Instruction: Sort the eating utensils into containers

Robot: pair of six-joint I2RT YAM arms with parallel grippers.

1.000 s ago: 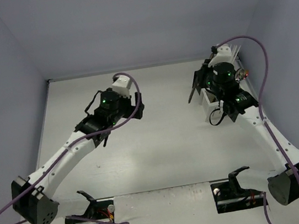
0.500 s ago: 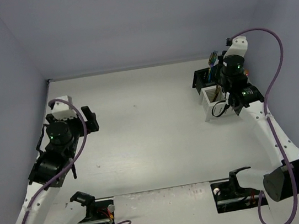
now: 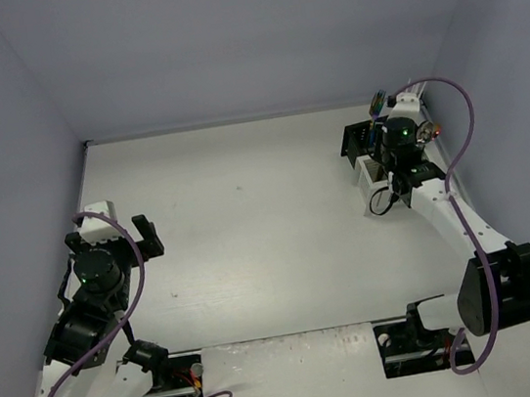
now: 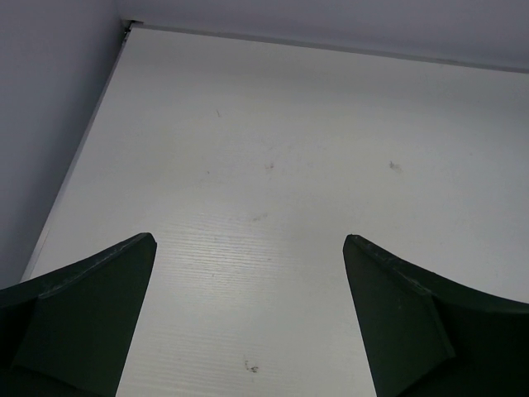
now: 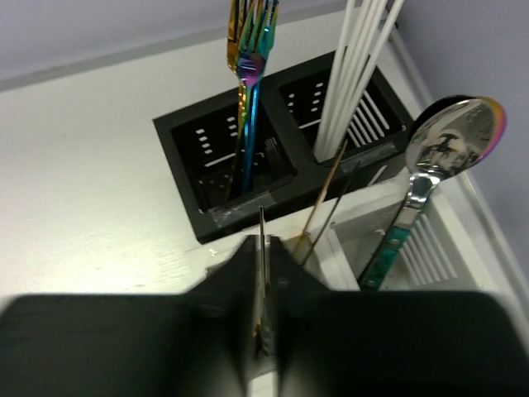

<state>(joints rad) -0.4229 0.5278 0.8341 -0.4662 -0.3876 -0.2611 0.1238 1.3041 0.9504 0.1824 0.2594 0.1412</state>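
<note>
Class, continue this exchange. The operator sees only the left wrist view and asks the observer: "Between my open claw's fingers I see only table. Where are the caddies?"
Observer: Far right of the table in the top view, with the black caddy behind the white caddy.
Operator: Anything in them?
Observer: An iridescent fork stands in the black caddy's left compartment, per the right wrist view.
Operator: And the right claw?
Observer: The right claw is shut on a thin silver utensil just above the caddies.
</note>
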